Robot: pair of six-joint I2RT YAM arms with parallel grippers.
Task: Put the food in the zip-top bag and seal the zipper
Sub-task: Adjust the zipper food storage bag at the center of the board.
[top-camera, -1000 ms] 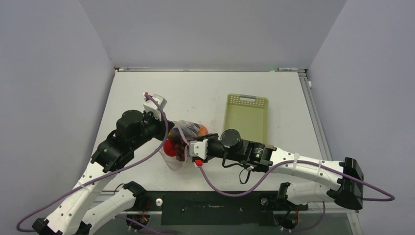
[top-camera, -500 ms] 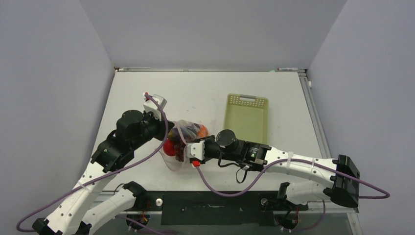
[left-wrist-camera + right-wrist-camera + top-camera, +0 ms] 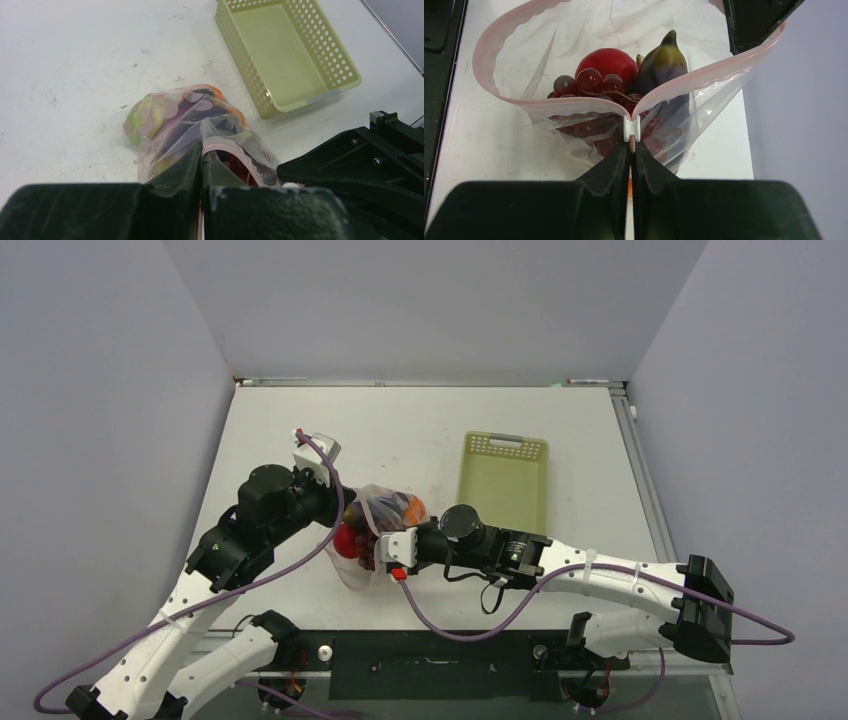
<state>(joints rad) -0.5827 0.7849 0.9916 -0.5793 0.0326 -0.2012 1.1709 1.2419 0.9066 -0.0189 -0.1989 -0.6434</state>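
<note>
The zip-top bag (image 3: 372, 532) lies between the two arms, its mouth gaping open. Inside it, the right wrist view shows food: a red tomato (image 3: 606, 60), dark grapes (image 3: 588, 82) and a fig (image 3: 663, 62). In the left wrist view a green apple (image 3: 148, 114) presses against the bag's far end. The pink zipper (image 3: 504, 97) curves round the open mouth to a white slider (image 3: 631, 127). My right gripper (image 3: 630, 148) is shut on the zipper strip just behind that slider. At the opposite end of the mouth, my left gripper (image 3: 201, 151) is shut on the zipper strip (image 3: 225, 145).
A pale yellow-green mesh basket (image 3: 502, 480) stands empty to the right of the bag, also in the left wrist view as the basket (image 3: 320, 55). The right arm's forearm (image 3: 560, 565) stretches across the table's near right. Walls close in the left, back and right.
My right gripper has shut on the zipper strip at the slider, and the right arm has edged a little to the left. The left arm and bag have held still.
</note>
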